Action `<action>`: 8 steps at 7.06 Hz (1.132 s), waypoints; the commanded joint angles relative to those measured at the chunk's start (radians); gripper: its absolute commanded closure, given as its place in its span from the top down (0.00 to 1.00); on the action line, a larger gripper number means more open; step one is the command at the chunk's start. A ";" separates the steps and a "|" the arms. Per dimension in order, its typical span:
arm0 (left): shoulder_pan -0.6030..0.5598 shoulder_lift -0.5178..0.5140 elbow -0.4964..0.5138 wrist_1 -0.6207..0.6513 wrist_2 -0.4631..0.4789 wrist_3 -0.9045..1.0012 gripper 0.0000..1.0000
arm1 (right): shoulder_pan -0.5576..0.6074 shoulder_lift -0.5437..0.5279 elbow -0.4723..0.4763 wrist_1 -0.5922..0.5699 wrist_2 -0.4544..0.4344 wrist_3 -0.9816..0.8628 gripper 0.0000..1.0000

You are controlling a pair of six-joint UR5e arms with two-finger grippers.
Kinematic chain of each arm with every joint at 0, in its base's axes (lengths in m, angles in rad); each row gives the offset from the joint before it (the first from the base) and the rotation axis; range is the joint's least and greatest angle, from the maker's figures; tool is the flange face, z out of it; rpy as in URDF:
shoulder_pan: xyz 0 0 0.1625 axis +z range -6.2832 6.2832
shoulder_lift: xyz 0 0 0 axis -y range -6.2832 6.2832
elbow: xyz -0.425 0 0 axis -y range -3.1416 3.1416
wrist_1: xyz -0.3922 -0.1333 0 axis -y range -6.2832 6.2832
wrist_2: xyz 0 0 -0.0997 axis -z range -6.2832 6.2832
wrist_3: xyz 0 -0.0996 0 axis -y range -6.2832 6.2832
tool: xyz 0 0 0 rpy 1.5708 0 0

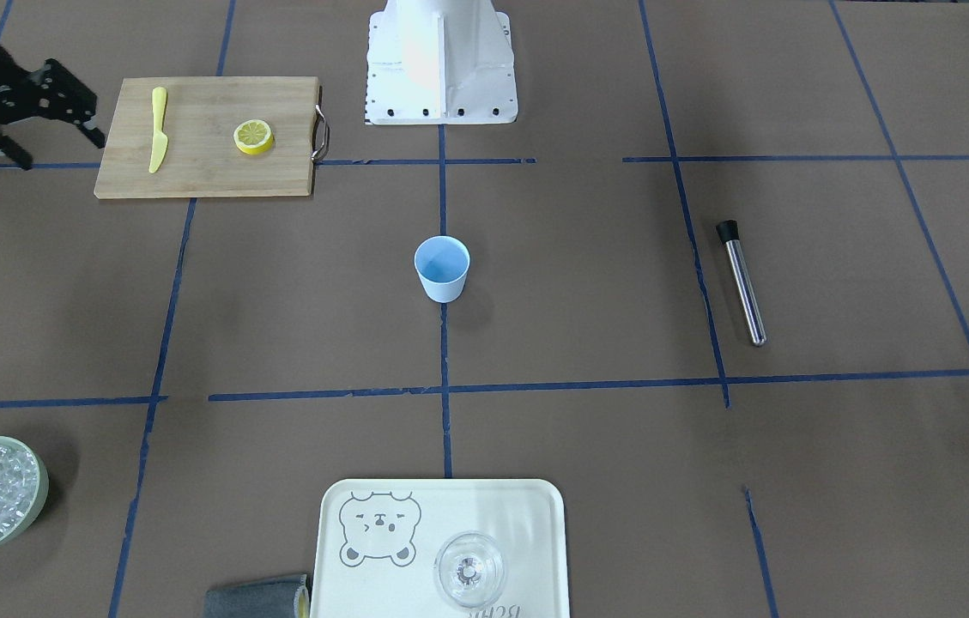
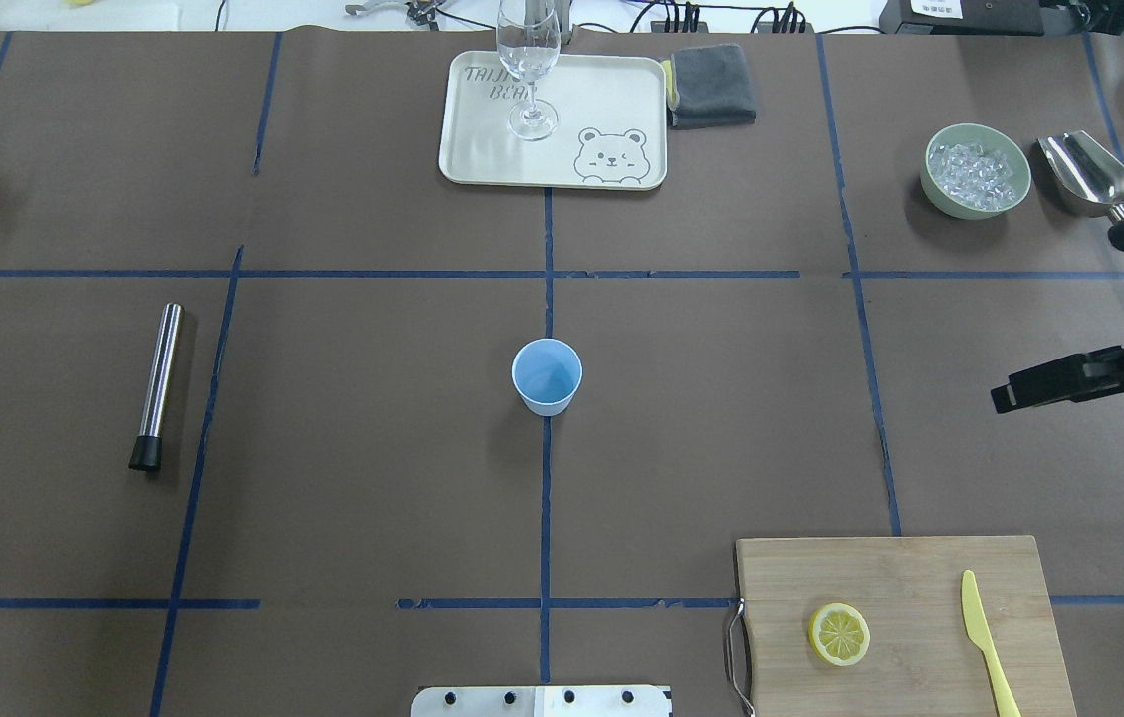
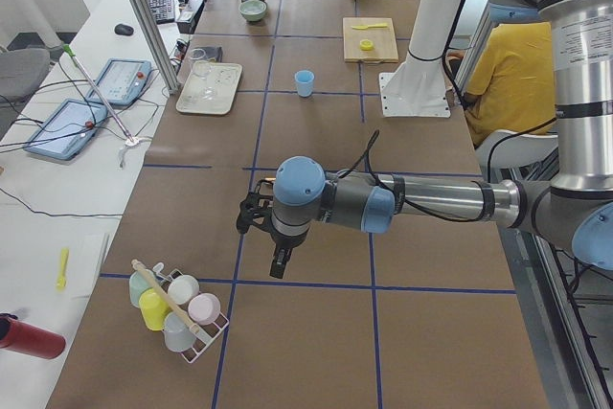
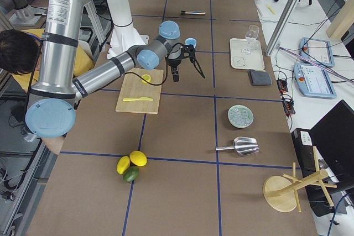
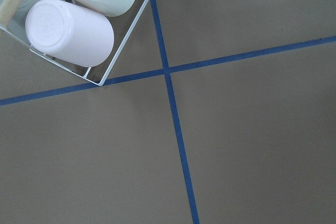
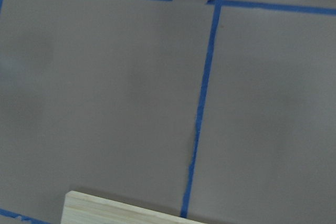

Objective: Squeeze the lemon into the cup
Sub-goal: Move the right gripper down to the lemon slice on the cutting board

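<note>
Lemon slice flat on the wooden board, well apart from the blue cup.
Cup upright in the middle of the table. Yellow knife on the same board, near the slice, not touching. Right gripper up in the air, fingers spread wide, nothing in them. Left gripper far off by a rack of cups; its fingers are spread wide too.

lemon: thin round slice, yellow rind, pale segmented face turned up; lies flat on the wooden cutting board, in the half nearer its metal handle.
cup: small, light-blue, tapered, no handle; stands upright, mouth up, mid-surface on a blue tape line, well apart from the lemon.
</note>
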 commanded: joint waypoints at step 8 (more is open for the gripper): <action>0.001 0.005 -0.008 -0.020 0.000 0.000 1.00 | -0.799 0.073 -0.095 0.002 -0.763 0.611 1.00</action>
